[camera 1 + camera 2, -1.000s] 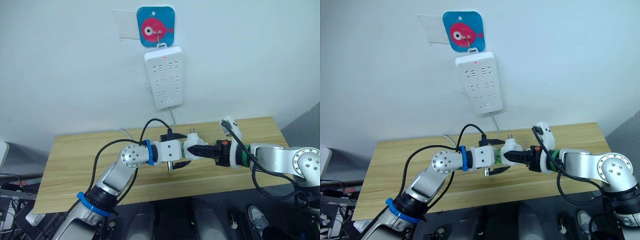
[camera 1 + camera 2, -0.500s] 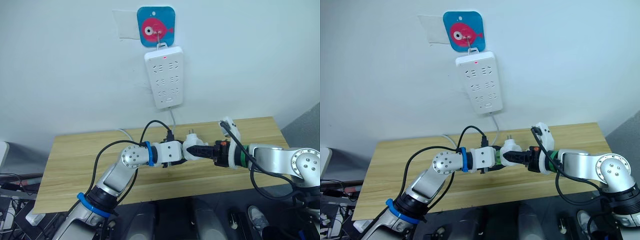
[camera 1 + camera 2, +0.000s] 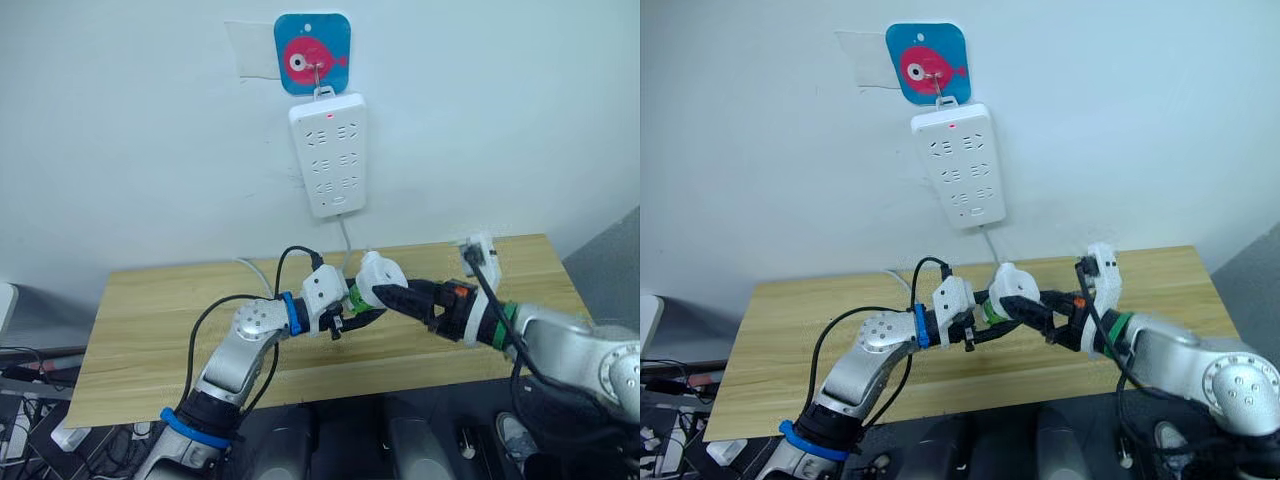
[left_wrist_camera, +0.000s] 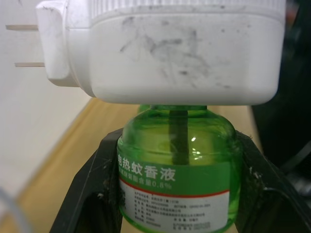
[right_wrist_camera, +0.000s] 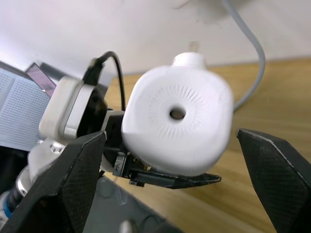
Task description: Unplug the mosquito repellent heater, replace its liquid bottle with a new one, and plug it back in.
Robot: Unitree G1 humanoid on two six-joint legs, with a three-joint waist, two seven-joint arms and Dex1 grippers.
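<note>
- Since a second ago both arms have lifted and tilted up, carrying the heater (image 3: 376,278) higher; the left gripper's fingers, spread then, now close on the bottle.
- Table (image 3: 150,310): light wood, pushed against a white wall.
- Power strip (image 3: 328,154): long, white, hanging on the wall above the table's far edge, red light lit near its top, cord dropping onto the table.
- Fish sticker (image 3: 311,53): blue square with a pink fish, just above the strip.
- Right gripper (image 5: 177,160): fingers spread wide either side of the heater; whether they touch it I cannot tell.
- Left gripper (image 4: 175,194): fingers pinching the bottle from both sides.
- Heater: white, rounded, held in the air over the table's middle, vent hole facing the right wrist, two prongs pointing toward the wall.
- Bottle (image 4: 177,167): green, white label, wick running up into the heater's underside.
</note>
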